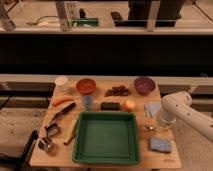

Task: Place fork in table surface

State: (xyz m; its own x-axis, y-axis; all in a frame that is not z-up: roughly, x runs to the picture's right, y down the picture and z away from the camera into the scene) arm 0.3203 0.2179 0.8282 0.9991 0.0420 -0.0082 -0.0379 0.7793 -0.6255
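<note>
On the table surface [65,156] around one green tray [106,138]: two bowls, orange [85,86] and purple [144,85]; one carrot [61,100]; one white cup [61,83]; one fork [148,128] right of the tray, beneath the single gripper [161,125].

Tool [161,126] over table surface [145,159] right strip; green tray [106,159] left, blue sponge [160,145] below.

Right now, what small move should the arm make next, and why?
Probably lower a little and release. The claw is low at the table's right side, between the green tray and the table edge. A small silvery piece beside it looks like the fork, just above bare wood or already on it.
</note>
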